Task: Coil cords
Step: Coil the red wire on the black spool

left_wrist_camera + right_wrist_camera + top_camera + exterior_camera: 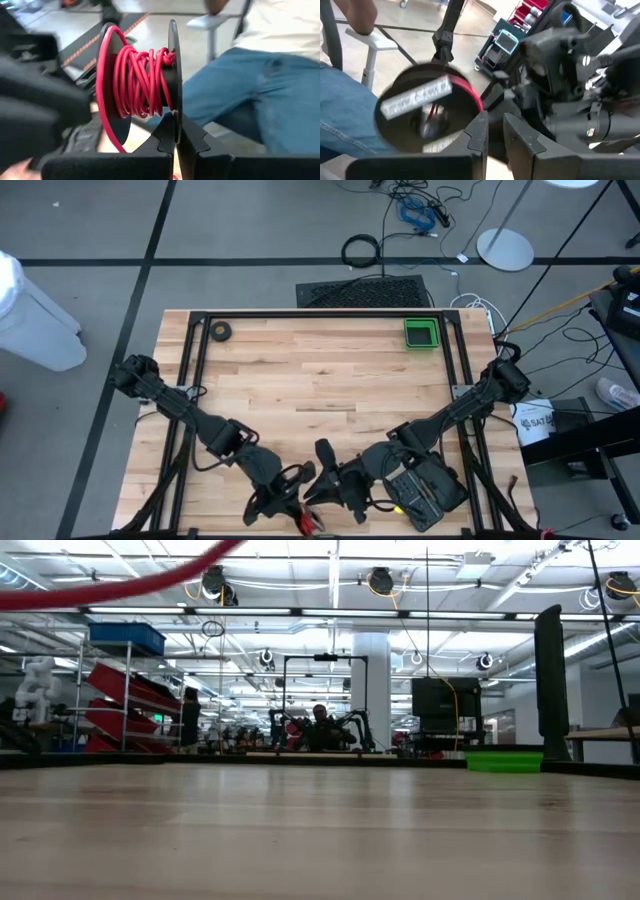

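The cords are a red wire wound on a small dark spool (140,80) with two black round flanges; the right wrist view shows it flange-on with a pale label (420,100). My left gripper (176,135) is shut on the spool at the table's near edge, also in the high view (293,488). A loose red strand (120,585) arcs across the top of the low view, and red shows below the grippers (306,522). My right gripper (495,132) is close beside the spool (326,472), fingers a narrow gap apart, with nothing seen between them. My left gripper pinches the rim of one black flange (174,117) edge-on between its two fingers. The spool stands above the fingertips with its axis across the fingers. It is lifted clear of the table. A loop of red wire (107,125) hangs slack off the other flange.
A person in blue jeans (240,95) and a white top sits close beyond the near edge. A green tray (421,333) and a small dark tape roll (221,331) sit at the far edge. A black device (428,492) lies under my right arm. A black cable loop (361,250) lies on the floor.
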Motion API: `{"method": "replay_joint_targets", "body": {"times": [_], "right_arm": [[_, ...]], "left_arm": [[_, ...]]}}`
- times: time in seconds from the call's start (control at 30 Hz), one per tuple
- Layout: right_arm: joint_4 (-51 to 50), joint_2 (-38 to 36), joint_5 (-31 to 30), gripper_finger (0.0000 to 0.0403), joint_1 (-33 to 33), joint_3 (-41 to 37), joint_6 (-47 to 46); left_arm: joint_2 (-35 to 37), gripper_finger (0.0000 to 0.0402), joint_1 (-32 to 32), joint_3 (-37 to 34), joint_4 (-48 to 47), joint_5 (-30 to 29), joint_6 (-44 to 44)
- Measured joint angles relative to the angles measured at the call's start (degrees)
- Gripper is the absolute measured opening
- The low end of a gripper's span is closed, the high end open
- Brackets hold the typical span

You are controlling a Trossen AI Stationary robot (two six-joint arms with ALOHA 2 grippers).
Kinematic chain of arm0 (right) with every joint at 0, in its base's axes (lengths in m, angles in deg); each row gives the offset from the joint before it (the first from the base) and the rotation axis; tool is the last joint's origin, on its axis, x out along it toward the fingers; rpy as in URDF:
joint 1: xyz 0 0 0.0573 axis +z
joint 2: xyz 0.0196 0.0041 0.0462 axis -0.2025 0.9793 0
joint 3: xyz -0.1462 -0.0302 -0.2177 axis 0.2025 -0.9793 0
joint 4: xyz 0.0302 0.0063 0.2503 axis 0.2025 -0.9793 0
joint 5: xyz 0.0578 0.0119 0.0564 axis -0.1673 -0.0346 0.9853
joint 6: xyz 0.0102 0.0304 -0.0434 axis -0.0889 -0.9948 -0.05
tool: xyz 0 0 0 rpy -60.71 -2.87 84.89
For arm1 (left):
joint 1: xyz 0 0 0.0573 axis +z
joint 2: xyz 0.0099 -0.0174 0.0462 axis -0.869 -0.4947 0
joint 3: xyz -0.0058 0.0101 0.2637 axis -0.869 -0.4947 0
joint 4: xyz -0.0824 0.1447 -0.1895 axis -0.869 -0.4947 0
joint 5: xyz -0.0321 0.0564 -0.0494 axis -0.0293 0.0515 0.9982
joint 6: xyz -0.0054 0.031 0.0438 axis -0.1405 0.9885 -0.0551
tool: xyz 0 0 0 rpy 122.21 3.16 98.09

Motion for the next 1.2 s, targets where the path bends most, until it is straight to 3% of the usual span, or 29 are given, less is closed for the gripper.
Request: {"method": "replay_joint_targets", "body": {"times": [0.23, 0.33, 0.53, 0.77, 0.97, 1.03, 1.2], "right_arm": [[-1.6, 0.0, 0.6, 0.0045, -1.4, 0.0, -1.1], [-1.8, 0.0, 3.7, 0.0045, -2.4, 0.0, -2.3], [-3.5, -0.4, 5.4, 0.0045, -2.7, 0.0, -2.9], [-12.1, -5.0, -12.5, 0.0045, 0.9, 0.0, -7.7], [-16.1, -5.4, -14.2, 0.0045, 1.8, -0.8, -19.4], [-15.9, -4.7, -17.3, 0.0045, 1.7, -2.8, -22.4], [-6.0, -3.7, -23.7, 0.0045, 1.0, -12.1, -25.5]], "left_arm": [[0.0, 0.0006, 0.3, 0.0, -0.6, 2.5, 0.0], [0.0, 0.0006, 0.3, 0.0, -0.6, 3.3, 0.0], [0.1, 0.0006, 0.2, 0.0, -2.5, 2.4, 0.0], [3.2, 0.0006, 0.2, 0.0, -6.1, -5.4, -0.1], [8.3, 0.0006, -0.3, 0.0, -9.5, -11.8, -1.4], [9.8, 0.0006, -0.4, 0.0, -11.0, -14.1, -1.4], [13.9, 0.0006, 0.9, 0.0, -13.3, -19.8, 1.0]]}}
